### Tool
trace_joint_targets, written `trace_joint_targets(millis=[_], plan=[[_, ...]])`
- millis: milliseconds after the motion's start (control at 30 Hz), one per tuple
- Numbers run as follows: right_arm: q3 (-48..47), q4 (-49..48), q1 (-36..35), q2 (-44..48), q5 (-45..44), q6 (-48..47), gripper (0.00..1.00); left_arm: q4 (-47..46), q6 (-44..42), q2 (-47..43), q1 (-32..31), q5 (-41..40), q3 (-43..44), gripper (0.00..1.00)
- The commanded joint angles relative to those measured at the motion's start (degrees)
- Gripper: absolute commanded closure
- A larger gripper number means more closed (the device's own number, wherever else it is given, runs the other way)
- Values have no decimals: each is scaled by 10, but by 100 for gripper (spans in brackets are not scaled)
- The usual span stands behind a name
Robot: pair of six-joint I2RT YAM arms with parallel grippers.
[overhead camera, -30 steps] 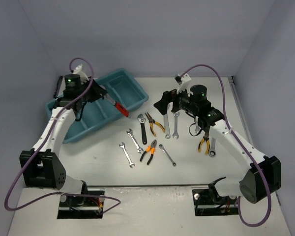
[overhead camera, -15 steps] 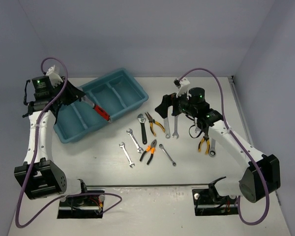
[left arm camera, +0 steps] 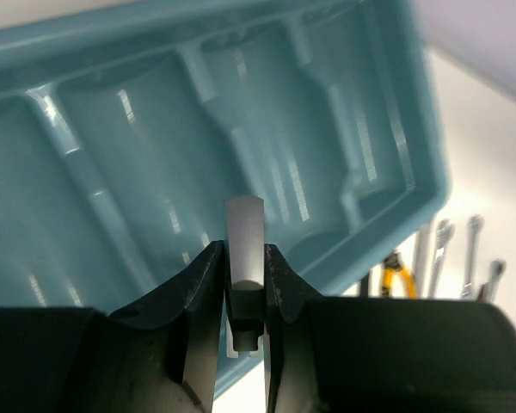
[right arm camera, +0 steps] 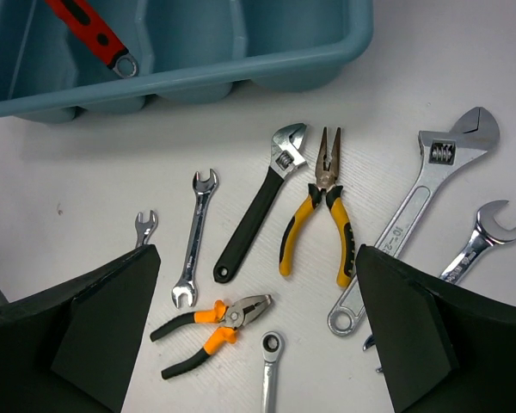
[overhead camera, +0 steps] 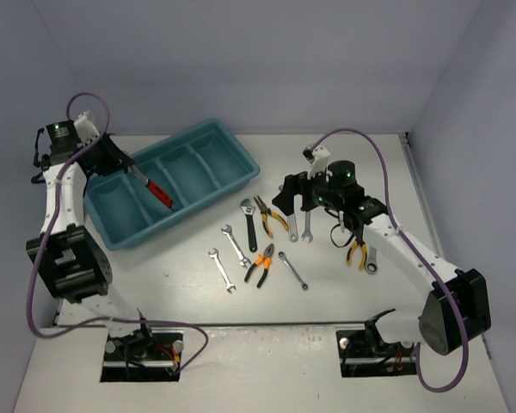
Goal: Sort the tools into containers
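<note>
Wrench, red-handled [overhead camera: 159, 191], is clamped in left gripper [overhead camera: 125, 165] and held tilted over tray [overhead camera: 189, 212]; left arm is reared upright, elbow high. Right gripper [overhead camera: 288, 191] is spread wide, poised above loose tools [overhead camera: 250, 225] on table [overhead camera: 361, 155].

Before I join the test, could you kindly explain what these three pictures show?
Two robot arms are bolted at the near edge of a table. One picture looks down from above; the other two come from a camera on each wrist. The left fingers are shut on a red-handled wrench, held over a long teal tray with compartments. The right fingers stand open above loose tools on the table: yellow-handled pliers, orange-handled pliers, a black-handled wrench and several silver wrenches.
</note>
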State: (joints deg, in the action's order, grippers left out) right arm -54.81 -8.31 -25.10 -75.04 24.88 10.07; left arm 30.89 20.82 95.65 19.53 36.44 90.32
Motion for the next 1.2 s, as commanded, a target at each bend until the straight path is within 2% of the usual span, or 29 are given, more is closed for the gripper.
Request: trace_joint_targets(millis=[0, 167, 467, 500, 667, 867, 1000, 1167], plan=[[5, -29, 2, 34, 0, 4, 5, 25, -62, 41, 0, 5, 91, 100], [11, -29, 3, 30, -13, 6, 5, 61, -89, 124, -16, -23, 153, 100], [12, -26, 4, 7, -77, 14, 5, 71, -94, 216, -92, -172, 198, 98], [11, -26, 5, 6, -82, 14, 4, 71, -91, 222, -99, -191, 200, 93], [0, -10, 5, -12, -138, 14, 4, 70, -66, 225, -107, -272, 196, 77], [-26, 4, 5, -49, -186, 14, 5, 70, -55, 193, -107, -313, 181, 51], [-45, 7, 6, -73, -218, 14, 5, 69, -45, 157, -107, -314, 154, 39], [-80, 9, 5, -116, -276, 22, 12, 70, -19, 102, -107, -292, 129, 34]])
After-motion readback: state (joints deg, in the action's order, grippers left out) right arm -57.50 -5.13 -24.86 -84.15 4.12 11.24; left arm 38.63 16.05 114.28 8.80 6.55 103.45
